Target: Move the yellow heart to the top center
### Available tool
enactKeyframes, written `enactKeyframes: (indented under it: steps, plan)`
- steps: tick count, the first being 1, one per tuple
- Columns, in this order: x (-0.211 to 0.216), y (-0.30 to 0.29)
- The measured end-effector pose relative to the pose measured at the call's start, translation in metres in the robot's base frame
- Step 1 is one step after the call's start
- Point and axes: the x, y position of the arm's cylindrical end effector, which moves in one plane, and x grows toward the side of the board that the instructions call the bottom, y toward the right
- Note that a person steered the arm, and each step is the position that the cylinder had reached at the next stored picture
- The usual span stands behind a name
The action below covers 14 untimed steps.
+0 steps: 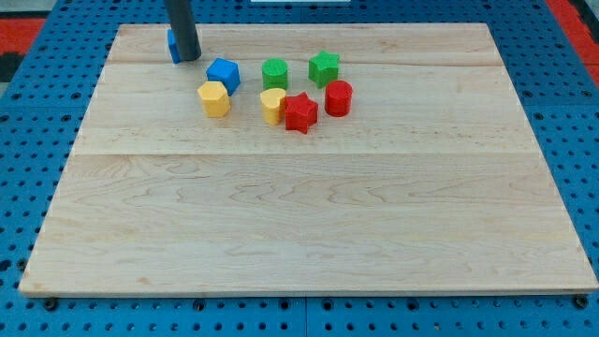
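Note:
The yellow heart (272, 105) lies in the upper middle of the wooden board (309, 225), touching the red star (300, 112) on its right. A green block (275, 73) sits just above it. My tip (190, 56) is at the board's upper left, well to the left of the heart. It stands in front of a blue block (173, 45) that it mostly hides.
A blue cube (223, 74) and a yellow hexagonal block (214, 98) lie between my tip and the heart. A green star (324, 67) and a red cylinder (338, 97) sit to the right of the cluster.

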Motion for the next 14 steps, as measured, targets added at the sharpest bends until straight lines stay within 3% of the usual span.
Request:
enactKeyframes:
  steps: [2, 3, 4, 5, 6, 7, 8, 10, 11, 12, 14]
  plan:
    - [0.0, -0.009]
    - [0.012, 0.026]
    - [0.024, 0.115]
    - [0.024, 0.153]
    - [0.041, 0.137]
    - [0.097, 0.147]
    - [0.128, 0.178]
    - [0.145, 0.075]
    - [0.145, 0.118]
    - [0.115, 0.121]
    - [0.131, 0.077]
